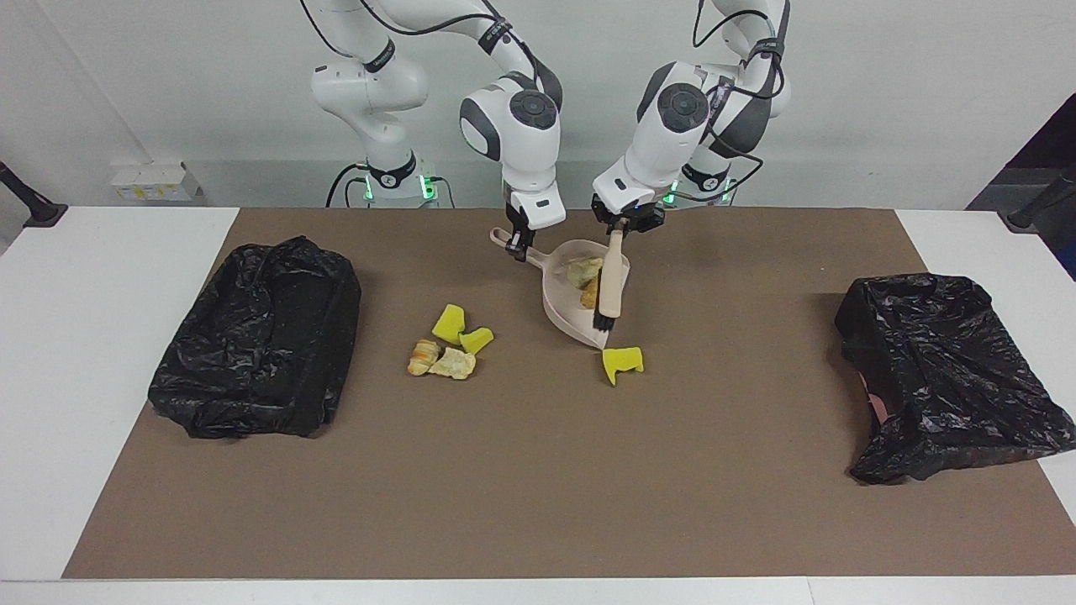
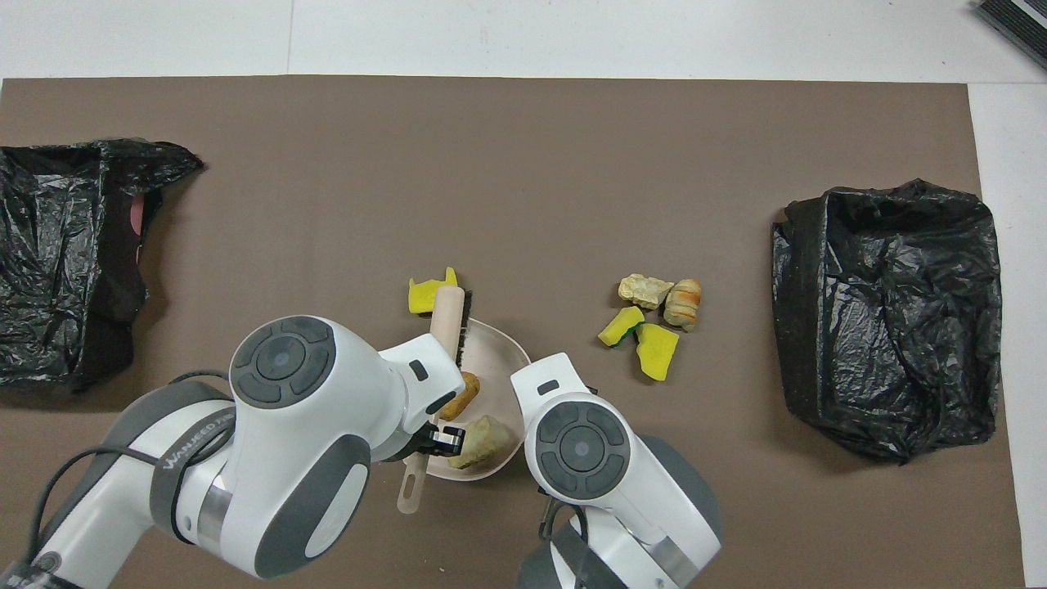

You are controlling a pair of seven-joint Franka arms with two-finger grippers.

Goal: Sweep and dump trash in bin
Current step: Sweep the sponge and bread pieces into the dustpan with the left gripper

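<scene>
A: Where do the two hands stand?

B: The left hand [image 1: 623, 225] is clamped tight on the handle end of the brush [image 1: 610, 283], which hangs slanting over the dustpan [image 1: 565, 307] with its dark bristles low, near the pan's open lip. The right hand [image 1: 515, 243] is closed on the dustpan's handle and holds the pan tipped on the tabletop [image 1: 538, 470], its mouth turned toward the left arm's end.

A: And the trash?

B: Two brown lumps [image 1: 586, 280] lie inside the pan, just under the left hand and against the brush. One yellow piece [image 1: 622, 360] sits on the brown mat right off the pan's lip, below the bristles in the facing view; so it lies out past the brush tip, away from the left hand. A cluster of four bits [image 1: 450, 344], two yellow and two tan, lies on the right hand's side of the pan, well apart from the brush.

A: What does the next stroke hinge on?

B: I'd say on that single yellow piece. The brush's long axis runs from the left hand outward almost straight at it, so the bristles need to get past it and draw it back into the mouth. The left hand is the nearer one and already has the tool.

A: The bins?

B: Two black-bagged bins, one at the right arm's end [image 1: 256, 334] and one at the left arm's end [image 1: 946, 370], both well away from either hand.
</scene>
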